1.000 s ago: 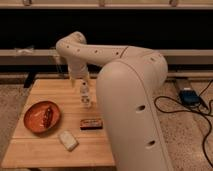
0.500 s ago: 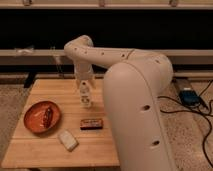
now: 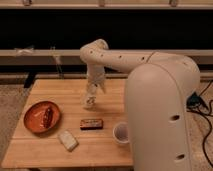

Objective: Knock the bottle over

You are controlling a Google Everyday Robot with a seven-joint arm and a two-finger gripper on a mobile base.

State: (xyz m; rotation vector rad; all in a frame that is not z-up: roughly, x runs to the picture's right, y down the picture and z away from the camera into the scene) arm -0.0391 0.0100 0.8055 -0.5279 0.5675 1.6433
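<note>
The bottle is small, slim and clear with a whitish band. It leans to the right near the middle of the wooden table. My gripper hangs down from the white arm right over the bottle's top, touching or almost touching it and hiding the cap. The big white arm body fills the right side of the camera view.
A white cup stands at the front right of the table, next to the arm body. An orange bowl with food sits at the left. A dark snack bar and a white packet lie near the front. Cables lie on the floor to the right.
The arm and gripper have shifted right and slightly down onto the bottle. The arm body has moved aside, so the white cup now shows. The bottle is tipping over.
</note>
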